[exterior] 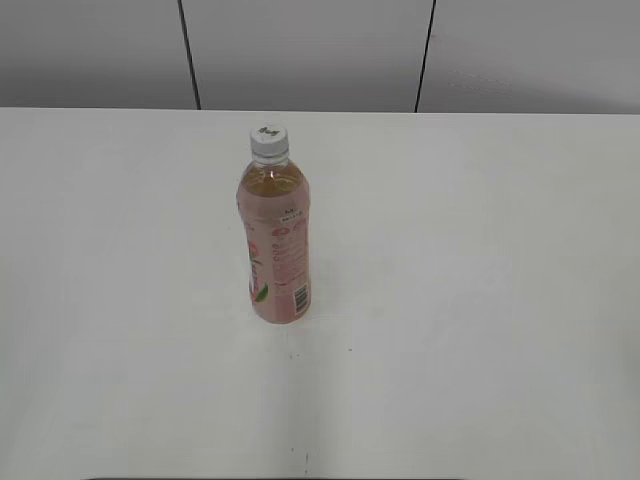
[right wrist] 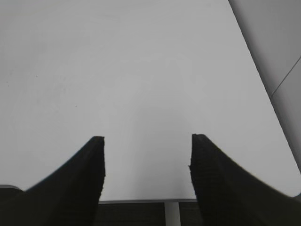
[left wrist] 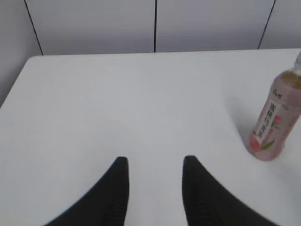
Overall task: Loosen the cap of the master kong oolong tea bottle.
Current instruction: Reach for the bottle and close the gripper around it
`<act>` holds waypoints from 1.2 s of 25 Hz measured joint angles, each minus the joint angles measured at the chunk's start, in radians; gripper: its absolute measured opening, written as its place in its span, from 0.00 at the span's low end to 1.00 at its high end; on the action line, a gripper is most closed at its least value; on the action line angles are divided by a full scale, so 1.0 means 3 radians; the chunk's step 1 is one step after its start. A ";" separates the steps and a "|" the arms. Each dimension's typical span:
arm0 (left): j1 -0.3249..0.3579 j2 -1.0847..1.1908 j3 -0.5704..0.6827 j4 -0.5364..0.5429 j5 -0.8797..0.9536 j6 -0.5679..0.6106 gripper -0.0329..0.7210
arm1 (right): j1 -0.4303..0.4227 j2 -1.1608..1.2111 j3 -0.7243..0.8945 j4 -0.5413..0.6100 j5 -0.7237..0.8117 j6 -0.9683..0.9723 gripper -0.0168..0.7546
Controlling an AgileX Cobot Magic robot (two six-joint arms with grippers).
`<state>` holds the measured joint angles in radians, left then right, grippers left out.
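While the cap [exterior: 269,139] sits on the master kong oolong tea bottle [exterior: 274,240], upright at center-left of the exterior frame on the white table [exterior: 480,300], the left gripper [left wrist: 153,162] and right gripper [right wrist: 146,140] are both spread, empty.

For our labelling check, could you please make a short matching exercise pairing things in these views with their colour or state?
Things:
1. cap
2. master kong oolong tea bottle
3. left gripper
4. table

Descriptions:
A. black fingers apart, holding nothing
B. plain white surface
C. white, on the bottle
D. upright, pink label

Pairs: 1-C, 2-D, 3-A, 4-B
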<state>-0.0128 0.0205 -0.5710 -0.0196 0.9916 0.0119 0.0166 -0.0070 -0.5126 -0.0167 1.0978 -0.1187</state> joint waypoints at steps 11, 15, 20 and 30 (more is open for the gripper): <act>0.0000 0.0652 0.0174 -0.0003 -0.1543 0.0000 0.36 | 0.0000 0.0000 0.0000 0.0000 0.0000 0.0000 0.59; 0.0000 0.0773 0.0654 -0.0014 -0.2163 0.0000 0.36 | 0.0000 0.0000 0.0000 0.0000 0.0000 0.0000 0.59; 0.0000 0.0910 0.1275 -0.0109 -0.3391 0.0000 0.36 | 0.0000 0.0000 0.0000 0.0000 0.0000 0.0000 0.59; 0.0000 0.2043 0.1431 -0.0104 -0.4655 0.0000 0.36 | 0.0000 0.0000 0.0000 0.0000 0.0000 0.0000 0.59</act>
<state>-0.0128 0.6334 -0.1417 -0.0509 -0.4049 0.0119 0.0166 -0.0070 -0.5126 -0.0167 1.0978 -0.1187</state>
